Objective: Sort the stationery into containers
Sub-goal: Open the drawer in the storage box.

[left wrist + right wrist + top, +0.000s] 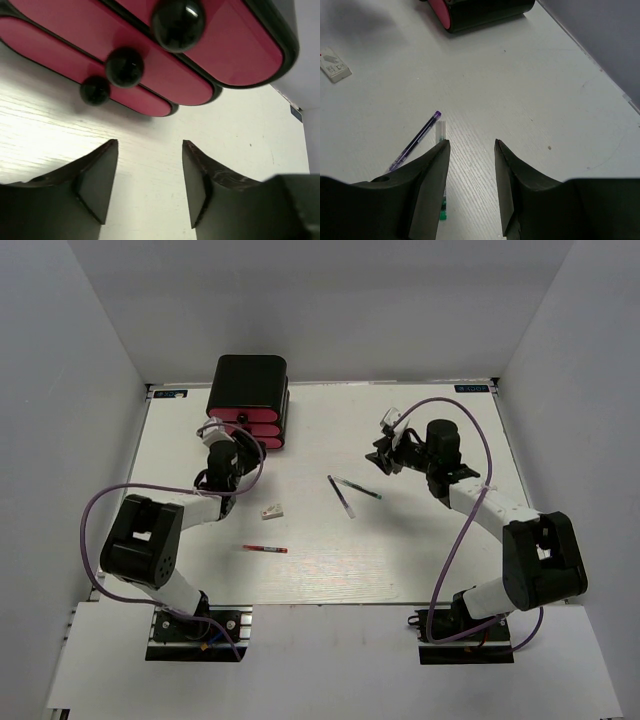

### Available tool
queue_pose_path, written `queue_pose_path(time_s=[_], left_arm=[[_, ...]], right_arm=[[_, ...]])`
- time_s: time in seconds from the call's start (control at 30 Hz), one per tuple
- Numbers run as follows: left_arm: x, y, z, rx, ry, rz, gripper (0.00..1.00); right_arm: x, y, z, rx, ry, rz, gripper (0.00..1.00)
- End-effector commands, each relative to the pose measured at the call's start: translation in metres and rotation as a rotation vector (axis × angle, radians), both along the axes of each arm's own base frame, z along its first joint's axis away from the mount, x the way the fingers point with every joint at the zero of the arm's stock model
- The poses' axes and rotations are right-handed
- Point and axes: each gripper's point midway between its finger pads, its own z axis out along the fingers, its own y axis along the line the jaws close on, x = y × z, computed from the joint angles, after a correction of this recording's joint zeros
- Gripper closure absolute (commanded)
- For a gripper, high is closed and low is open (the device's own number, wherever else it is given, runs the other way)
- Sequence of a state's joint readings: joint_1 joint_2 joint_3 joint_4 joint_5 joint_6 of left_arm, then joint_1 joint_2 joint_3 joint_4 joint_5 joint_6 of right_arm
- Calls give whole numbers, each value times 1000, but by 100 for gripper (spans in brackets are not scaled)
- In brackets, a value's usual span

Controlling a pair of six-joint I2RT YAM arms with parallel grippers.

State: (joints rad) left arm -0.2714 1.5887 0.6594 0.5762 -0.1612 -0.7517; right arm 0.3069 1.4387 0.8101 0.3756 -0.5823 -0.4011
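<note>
The containers are one black mini chest (248, 385) with three pink drawers (150, 70), each with a black knob (124, 66). My left gripper (216, 430) hovers just in front of the drawers; in the left wrist view my left gripper (150, 144) is open and empty. My right gripper (384, 454) is open over bare table, also empty (470, 143). A dark blue pen (415, 141) and a thin green-tipped pen (441, 131) lie by its left finger. A white eraser (272, 511) and a red pen (265, 549) lie nearer the left arm.
The two pens meet in a V at mid-table, the dark blue pen (341, 497) and the green-tipped pen (358, 487). White walls close the table at the back and sides. The eraser (334, 65) and the chest (485, 10) show far off in the right wrist view.
</note>
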Motion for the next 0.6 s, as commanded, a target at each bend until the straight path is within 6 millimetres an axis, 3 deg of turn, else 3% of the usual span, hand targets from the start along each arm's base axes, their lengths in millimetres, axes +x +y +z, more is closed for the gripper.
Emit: queue_pose_path(time_s=[0.0, 0.3, 0.57], left_arm=[[0, 16, 20, -14, -48, 19, 35], [27, 40, 4, 25, -11, -9, 30], [40, 23, 8, -1, -62, -136, 30]], right_arm=[[0, -1, 15, 15, -57, 8, 53], [0, -6, 12, 8, -63, -3, 53], [0, -8, 8, 6, -58, -8, 53]])
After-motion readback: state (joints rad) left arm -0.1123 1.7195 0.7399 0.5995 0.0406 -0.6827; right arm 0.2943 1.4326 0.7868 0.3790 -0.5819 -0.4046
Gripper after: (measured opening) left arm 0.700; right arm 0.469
